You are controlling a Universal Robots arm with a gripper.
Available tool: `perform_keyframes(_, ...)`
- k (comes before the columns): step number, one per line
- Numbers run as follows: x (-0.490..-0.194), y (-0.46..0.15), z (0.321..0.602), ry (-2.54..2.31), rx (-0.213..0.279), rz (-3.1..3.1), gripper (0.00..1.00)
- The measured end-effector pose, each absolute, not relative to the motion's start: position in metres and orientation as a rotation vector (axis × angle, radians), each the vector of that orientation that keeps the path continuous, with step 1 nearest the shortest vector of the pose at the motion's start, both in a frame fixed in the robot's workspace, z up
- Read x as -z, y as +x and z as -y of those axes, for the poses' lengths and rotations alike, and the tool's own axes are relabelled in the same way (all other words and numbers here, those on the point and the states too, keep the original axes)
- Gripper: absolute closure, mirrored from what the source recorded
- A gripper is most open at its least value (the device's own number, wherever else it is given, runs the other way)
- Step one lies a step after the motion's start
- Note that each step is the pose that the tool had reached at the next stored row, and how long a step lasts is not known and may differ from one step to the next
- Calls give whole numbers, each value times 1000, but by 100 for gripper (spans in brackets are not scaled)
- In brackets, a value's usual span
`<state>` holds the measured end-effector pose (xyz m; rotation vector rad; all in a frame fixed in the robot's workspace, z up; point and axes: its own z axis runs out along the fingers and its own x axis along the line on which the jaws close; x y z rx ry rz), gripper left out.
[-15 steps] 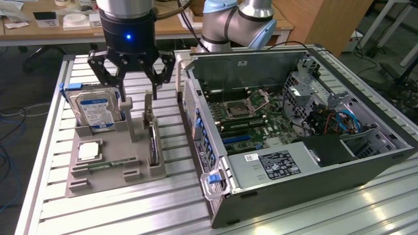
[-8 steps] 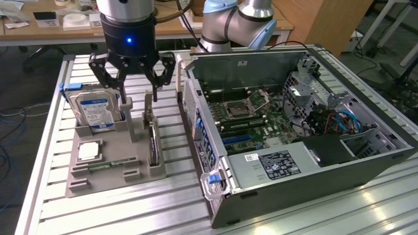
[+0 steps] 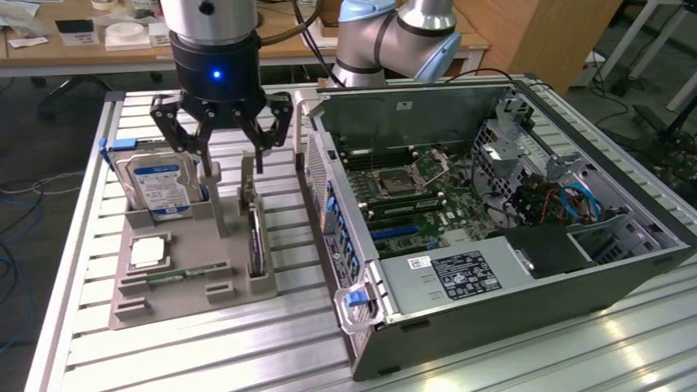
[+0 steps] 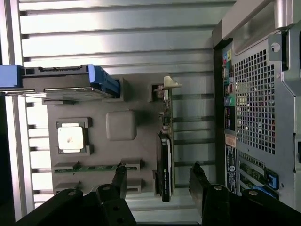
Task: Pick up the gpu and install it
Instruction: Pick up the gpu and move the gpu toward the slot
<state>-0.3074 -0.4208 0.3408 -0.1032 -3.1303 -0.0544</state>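
The gpu (image 3: 253, 231) is a thin dark card standing on its edge in a slot of the grey holder tray (image 3: 175, 304), close to the open computer case (image 3: 490, 204). My gripper (image 3: 231, 159) hangs open above the card's far end and touches nothing. In the wrist view the gpu (image 4: 164, 160) lies between my two spread fingertips (image 4: 121, 170), and the gripper (image 4: 159, 172) holds nothing. The case's motherboard (image 3: 414, 188) lies exposed.
The tray also holds a silver blue-labelled hard drive (image 3: 162, 186) upright at the exterior view's left, a square processor (image 3: 149, 251) and a green memory stick (image 3: 179, 276). The case's perforated rear wall (image 4: 256, 94) stands close beside the tray. All rest on a slatted aluminium table (image 3: 273, 343).
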Motion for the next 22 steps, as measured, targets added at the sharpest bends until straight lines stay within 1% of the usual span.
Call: perform_keyframes(22, -323, -307, 421, -103, 56, 3149, 35)
